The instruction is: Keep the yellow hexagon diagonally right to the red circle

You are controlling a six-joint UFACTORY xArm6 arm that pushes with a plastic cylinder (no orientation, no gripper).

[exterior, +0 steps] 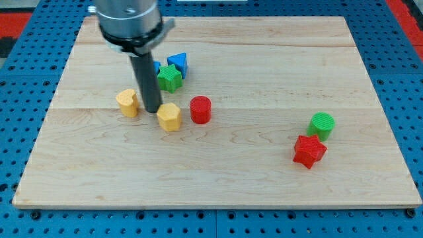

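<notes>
The yellow hexagon (169, 117) lies left of the board's middle. The red circle (200, 109) stands just to its right and slightly higher in the view, a small gap between them. My tip (153, 110) is on the board, touching or nearly touching the hexagon's upper left side. A second yellow block (127, 102), heart-like in shape, sits just left of the tip.
A green star (170, 78) and a blue triangle (178, 63) sit above the hexagon, with another blue block partly hidden behind the rod. A green circle (322, 124) and a red star (308, 151) sit at the view's right. The wooden board (264, 66) lies on blue pegboard.
</notes>
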